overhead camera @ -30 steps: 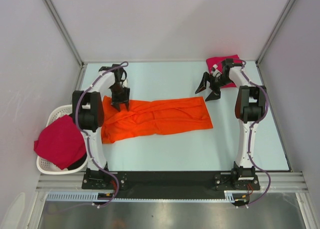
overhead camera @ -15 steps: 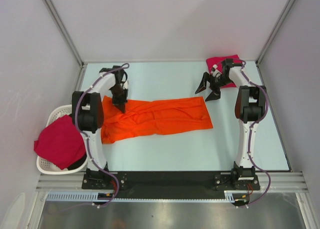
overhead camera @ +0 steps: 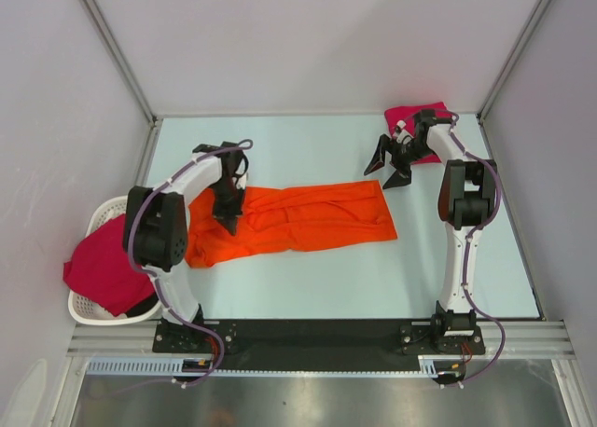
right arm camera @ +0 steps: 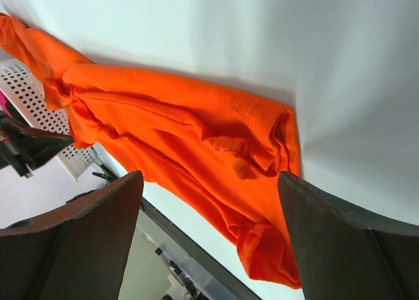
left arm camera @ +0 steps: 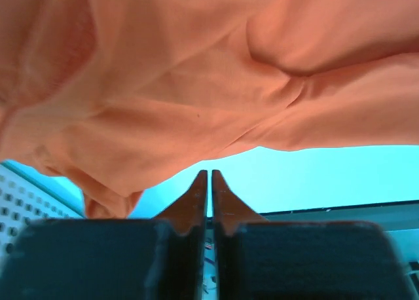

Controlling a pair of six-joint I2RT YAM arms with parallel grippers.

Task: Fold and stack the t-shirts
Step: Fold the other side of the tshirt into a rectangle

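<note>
The orange t-shirt lies as a long band across the middle of the table; it also fills the top of the left wrist view and shows in the right wrist view. My left gripper is over its left end, jaws pressed together with the tips meeting at the fabric's edge. A folded crimson-pink t-shirt rests at the far right corner. Beside it hovers my right gripper, wide open, with nothing between its fingers. Another crimson-pink t-shirt drapes over the basket.
The white slatted basket stands off the table's left edge, beside the left arm's base; its wall shows in the left wrist view. Grey walls enclose the table on three sides, and a black rail runs along the near edge.
My left gripper has shut on the shirt's left end and moved toward the near side, its arm swinging over the cloth. The right arm has not moved.
</note>
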